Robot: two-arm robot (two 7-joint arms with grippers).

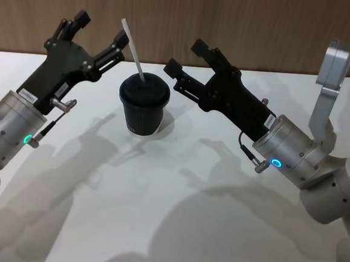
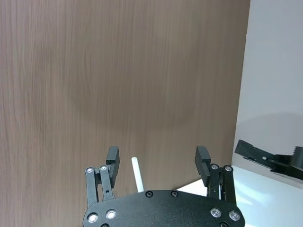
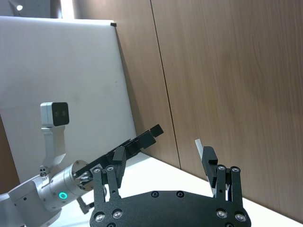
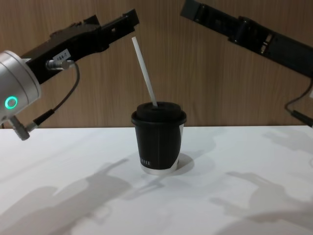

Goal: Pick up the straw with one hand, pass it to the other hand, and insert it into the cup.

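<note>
**Straw in the cup, both grippers open beside it**

On the white table [image 1: 174, 216], near the wooden wall [image 1: 244, 21]: the black paper cup [image 1: 142, 111] with its domed lid. Standing upright, silvery base rim on the tabletop. Small white letters low on its side in the chest view.

In the lid: the white straw [image 1: 133, 50]. Bottom end down in the hole at the middle of the lid, top end leaning toward the robot's left. Much of it sticking up above the lid.

To the left of the cup, up in the air: the left gripper [image 1: 102, 31], black, on a silver wrist with a green light and a thin black cable [image 4: 62, 100]. Fingers spread wide apart, holding nothing. One fingertip just beside the top of the straw; touching or not, hard to tell. In the left wrist view, the straw tip poking up between the two open fingers [image 2: 112, 161], closer to one of them.

To the right of the cup, also raised: the right gripper [image 1: 187, 56], on a silver wrist with a blue light. Fingers wide open too, empty, apart from the cup and the straw.

Nothing between the grippers and the cup. Soft grey shadows [image 1: 101, 143] of the arms lying across the table.
</note>
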